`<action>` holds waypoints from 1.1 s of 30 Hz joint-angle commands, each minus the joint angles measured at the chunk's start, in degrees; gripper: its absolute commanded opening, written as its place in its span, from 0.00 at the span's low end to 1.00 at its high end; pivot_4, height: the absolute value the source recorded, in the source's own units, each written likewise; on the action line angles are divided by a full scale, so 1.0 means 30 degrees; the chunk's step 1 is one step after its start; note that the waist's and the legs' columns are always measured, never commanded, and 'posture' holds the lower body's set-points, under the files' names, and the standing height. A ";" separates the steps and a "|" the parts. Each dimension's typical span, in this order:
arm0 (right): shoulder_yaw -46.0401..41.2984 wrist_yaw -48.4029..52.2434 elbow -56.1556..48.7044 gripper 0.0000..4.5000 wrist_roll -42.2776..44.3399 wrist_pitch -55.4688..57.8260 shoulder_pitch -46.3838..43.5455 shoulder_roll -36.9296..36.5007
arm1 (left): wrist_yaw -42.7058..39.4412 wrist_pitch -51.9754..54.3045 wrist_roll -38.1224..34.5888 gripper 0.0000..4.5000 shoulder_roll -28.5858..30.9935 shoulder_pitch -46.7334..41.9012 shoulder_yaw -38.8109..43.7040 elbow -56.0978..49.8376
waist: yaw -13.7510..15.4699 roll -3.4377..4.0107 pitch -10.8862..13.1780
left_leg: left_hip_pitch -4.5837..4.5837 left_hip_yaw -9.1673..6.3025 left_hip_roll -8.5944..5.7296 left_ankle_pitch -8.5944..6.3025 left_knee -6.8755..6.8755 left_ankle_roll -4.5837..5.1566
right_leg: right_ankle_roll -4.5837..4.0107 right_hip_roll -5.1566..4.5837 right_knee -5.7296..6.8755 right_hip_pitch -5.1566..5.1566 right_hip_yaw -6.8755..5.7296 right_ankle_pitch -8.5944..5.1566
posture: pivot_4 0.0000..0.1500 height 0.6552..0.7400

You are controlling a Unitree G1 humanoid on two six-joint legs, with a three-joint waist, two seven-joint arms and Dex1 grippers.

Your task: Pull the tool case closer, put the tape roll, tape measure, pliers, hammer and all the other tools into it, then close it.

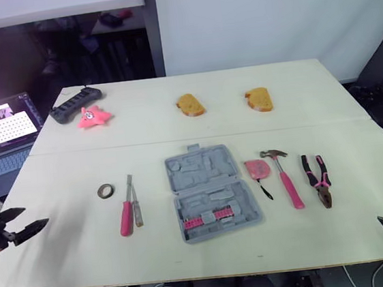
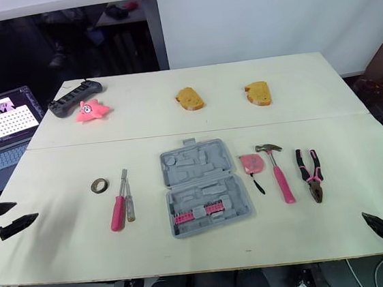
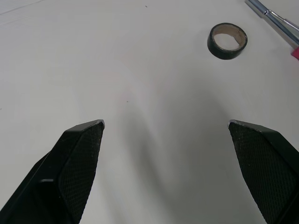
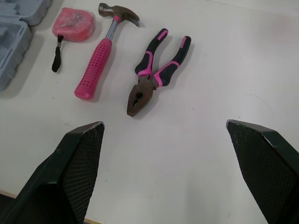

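tool case point(image 1: 210, 193) open, mid-counter point(image 1: 176, 128) | tape roll point(image 1: 105, 191), seemingly two screwdrivers point(image 1: 129, 206) on its left | tape measure point(image 1: 256, 169), hammer point(image 1: 285, 178), pliers point(image 1: 319, 180) on its right | left gripper point(image 3: 166, 123) spread, empty | right gripper point(image 4: 163, 123) spread, empty

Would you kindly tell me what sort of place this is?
Probably a robotics lab or test room: an open grey plastic tool case and a pink-handled hammer are laid out neatly on a pale wooden table, with an open laptop beside it.
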 commanded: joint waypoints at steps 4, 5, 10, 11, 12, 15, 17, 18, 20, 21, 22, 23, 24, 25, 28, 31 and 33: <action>-0.0085 -0.0138 -0.0137 1.00 0.0120 -0.0245 -0.0193 0.0027 | 0.0418 -0.0321 -0.0104 0.99 0.0298 -0.0260 0.0354 -0.0538 | 0.0002 0.0002 -0.0001 | 0.0000 0.0002 0.0000 0.0000 0.0002 0.0000 | -0.0001 -0.0001 0.0000 0.0001 0.0001 0.0001 | 1.00 1.00; -0.0068 -0.0164 -0.0143 1.00 0.0122 -0.0234 -0.0221 0.0023 | 0.0479 -0.0170 -0.0198 0.99 0.0268 -0.0371 0.0394 -0.0515 | 0.0001 0.0002 -0.0001 | 0.0000 0.0002 0.0000 0.0000 0.0002 0.0000 | -0.0001 -0.0002 0.0001 0.0001 0.0002 0.0001 | 1.00 1.00; -0.0044 -0.0153 -0.0150 1.00 0.0166 -0.0197 -0.0228 0.0031 | 0.0467 -0.0464 -0.0073 0.99 0.0342 -0.0409 0.0288 -0.0530 | 0.0001 0.0002 -0.0002 | 0.0000 0.0003 -0.0001 0.0000 0.0002 0.0000 | 0.0000 0.0001 0.0003 0.0000 0.0003 0.0001 | 1.00 1.00; -0.0038 -0.0153 -0.0153 1.00 0.0177 -0.0183 -0.0238 0.0035 | 0.0482 -0.0459 -0.0081 0.99 0.0321 -0.0417 0.0285 -0.0567 | -0.0008 0.0002 -0.0002 | 0.0000 0.0004 -0.0001 0.0000 0.0001 0.0000 | 0.0000 0.0001 0.0002 0.0000 0.0003 0.0000 | 1.00 1.00; -0.0030 -0.0155 -0.0160 1.00 0.0187 -0.0166 -0.0244 0.0037 | 0.0460 -0.0436 -0.0125 0.99 0.0281 -0.0427 0.0290 -0.0634 | -0.0017 0.0002 -0.0002 | 0.0000 0.0003 0.0000 0.0000 0.0001 0.0000 | 0.0000 0.0002 0.0002 -0.0001 0.0002 0.0000 | 1.00 1.00; -0.0007 -0.0318 -0.0437 1.00 0.0389 0.0060 -0.0325 0.0118 | 0.0554 -0.0262 -0.0251 0.99 0.0001 -0.0358 0.0220 -0.1297 | -0.0002 0.0002 -0.0002 | 0.0000 0.0003 0.0000 0.0000 0.0002 0.0000 | 0.0000 0.0002 0.0003 -0.0001 0.0004 0.0001 | 1.00 1.00; -0.0003 -0.0722 -0.1032 1.00 0.0860 0.0646 -0.0534 0.0170 | 0.0685 0.0053 -0.0407 0.99 -0.0332 -0.0305 0.0145 -0.2105 | 0.0001 0.0005 -0.0004 | 0.0000 0.0004 0.0000 0.0001 0.0007 0.0000 | -0.0001 -0.0001 0.0003 0.0003 0.0005 0.0002 | 1.00 1.00; -0.0055 -0.1362 -0.1795 1.00 0.1456 0.1124 -0.0989 0.0273 | 0.0907 0.0282 -0.0539 0.99 -0.0714 -0.0264 0.0061 -0.2904 | 0.0003 0.0007 -0.0004 | 0.0001 0.0003 0.0000 0.0001 0.0007 -0.0001 | -0.0002 -0.0001 0.0003 0.0004 0.0008 0.0003 | 1.00 1.00; 0.0734 -0.2528 -0.4329 1.00 0.2771 0.2499 -0.1797 0.0160 | 0.1741 0.1236 -0.1014 0.99 -0.1918 -0.0178 -0.0256 -0.5286 | 0.0006 0.0021 -0.0007 | 0.0000 -0.0001 0.0001 0.0001 0.0007 -0.0001 | -0.0003 -0.0001 0.0004 0.0004 0.0010 0.0003 | 1.00 1.00; 0.1637 -0.3229 -0.5884 1.00 0.3327 0.3304 -0.2395 -0.0094 | 0.2407 0.2203 -0.1491 0.99 -0.2779 -0.0099 -0.0499 -0.6990 | -0.0013 0.0054 -0.0017 | -0.0001 -0.0001 0.0002 0.0001 0.0009 -0.0002 | -0.0007 -0.0004 0.0004 0.0004 0.0015 0.0006 | 1.00 1.00; 0.2606 -0.3820 -0.7014 1.00 0.3515 0.4065 -0.2934 -0.0415 | 0.2972 0.3130 -0.1918 0.99 -0.3560 -0.0004 -0.0759 -0.8546 | -0.0036 0.0060 -0.0021 | 0.0000 0.0003 0.0001 0.0003 0.0014 -0.0004 | -0.0008 -0.0008 0.0004 0.0003 0.0038 0.0014 | 1.00 1.00; 0.3697 -0.4347 -0.7870 0.94 0.3349 0.4699 -0.3523 -0.0816 | 0.3615 0.4005 -0.2314 1.00 -0.4363 0.0045 -0.1015 -0.9985 | -0.0045 0.0054 -0.0019 | -0.0003 0.0002 0.0003 0.0008 0.0025 -0.0013 | -0.0003 -0.0003 0.0008 -0.0001 0.0045 0.0026 | 1.00 1.00; 0.5029 -0.4973 -0.8521 0.87 0.2995 0.5345 -0.4361 -0.1291 | 0.4056 0.4799 -0.2663 1.00 -0.5114 0.0206 -0.1505 -1.1480 | -0.0015 0.0040 -0.0018 | -0.0008 0.0003 0.0007 0.0011 0.0032 -0.0018 | 0.0000 0.0004 0.0007 -0.0006 0.0045 0.0038 | 1.00 1.00; 0.5893 -0.5404 -0.8890 0.81 0.2738 0.5785 -0.4916 -0.1622 | 0.4363 0.5371 -0.2859 1.00 -0.5598 0.0345 -0.1816 -1.2511 | -0.0027 0.0010 -0.0022 | -0.0013 0.0003 0.0007 0.0013 0.0034 -0.0019 | 0.0004 0.0006 0.0008 -0.0010 0.0044 0.0041 | 1.00 1.00; 0.9762 -0.7305 -0.8108 0.47 0.1290 0.7408 -0.8737 -0.2537 | 0.5274 0.6249 -0.2474 0.80 -0.7464 0.0802 -0.4084 -1.5035 | -0.0015 -0.0028 -0.0027 | -0.0024 0.0008 0.0003 0.0021 0.0035 -0.0032 | 0.0008 0.0014 -0.0011 -0.0011 0.0042 0.0047 | 1.00 1.00; 1.2743 -0.8393 -0.6272 0.13 0.0098 0.8461 -1.2590 -0.2305 | 0.6113 0.6714 -0.1863 0.47 -0.8721 0.0723 -0.5851 -1.5885 | 0.0006 -0.0024 -0.0021 | -0.0028 0.0041 -0.0016 0.0030 0.0050 -0.0041 | 0.0020 -0.0003 -0.0018 -0.0014 0.0061 0.0068 | 1.00 1.00; 1.5291 -0.8575 -0.4438 0.00 -0.1602 0.8646 -1.4749 -0.2397 | 0.6607 0.6246 -0.0688 0.24 -0.9201 0.0463 -0.7129 -1.5206 | 0.0004 -0.0032 -0.0019 | -0.0036 0.0033 -0.0007 0.0038 0.0046 -0.0053 | 0.0017 0.0015 -0.0012 -0.0024 0.0057 0.0073 | 1.00 1.00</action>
